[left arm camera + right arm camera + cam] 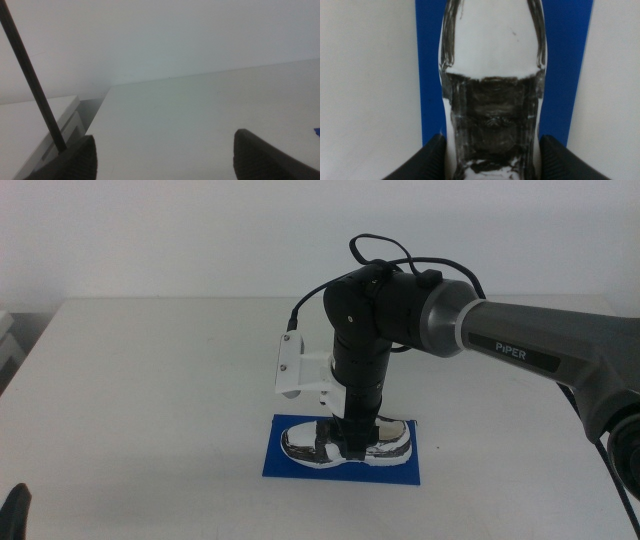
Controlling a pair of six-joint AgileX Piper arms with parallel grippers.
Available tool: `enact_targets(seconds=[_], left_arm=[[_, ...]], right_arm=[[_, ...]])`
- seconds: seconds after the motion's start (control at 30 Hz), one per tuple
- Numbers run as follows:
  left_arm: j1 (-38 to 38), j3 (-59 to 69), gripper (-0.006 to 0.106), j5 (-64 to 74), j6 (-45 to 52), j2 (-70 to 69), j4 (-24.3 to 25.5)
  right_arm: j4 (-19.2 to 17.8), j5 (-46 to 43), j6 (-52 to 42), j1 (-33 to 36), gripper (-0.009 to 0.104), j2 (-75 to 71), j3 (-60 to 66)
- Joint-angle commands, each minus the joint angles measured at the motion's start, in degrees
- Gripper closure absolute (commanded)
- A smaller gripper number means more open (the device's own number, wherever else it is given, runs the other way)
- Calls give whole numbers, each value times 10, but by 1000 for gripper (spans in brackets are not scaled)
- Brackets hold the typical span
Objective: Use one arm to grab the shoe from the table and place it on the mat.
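Note:
The white, black and grey shoe (392, 442) lies flat on the deep-blue mat (285, 461), near the front middle of the white table (150, 380). The right arm (520, 340) reaches in from the right and points straight down. My right gripper (350, 442) is at the shoe's middle, with its jaws against both sides. In the right wrist view the shoe (492, 60) fills the space between the jaws of my right gripper (492, 155), with the mat (430, 75) on either side. My left gripper (165, 160) is open and empty, and waits at the bottom left corner (15, 515).
A white and grey unit (45, 125) stands beside the table's left edge (8, 340). A black cable (30, 75) crosses the left wrist view. A white bracket (298, 367) juts out from the right arm's wrist above the mat.

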Motion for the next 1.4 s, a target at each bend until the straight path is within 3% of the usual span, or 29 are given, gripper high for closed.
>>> enact_targets(seconds=[0.0,0.13,0.27,0.43,1.0,1.23,1.37], left_arm=[[-2,3,7,-47,-3,-4,-5],[-2,3,7,-47,-3,-4,-5],[-2,3,7,-47,-3,-4,-5],[-2,3,7,-47,-3,-4,-5],[-2,3,7,-47,-3,-4,-5],[-2,3,7,-47,-3,-4,-5],[-2,3,7,-47,-3,-4,-5]], right_arm=[[4,-18,15,-1,50,-33,-18],[4,-20,22,-1,28,-43,-18],[15,-21,34,-13,19,-80,-16],[14,-45,87,-39,20,-173,24],[17,-395,306,-287,32,-658,466],[19,-583,310,-296,38,-867,695],[19,-622,310,-297,40,-955,791]])
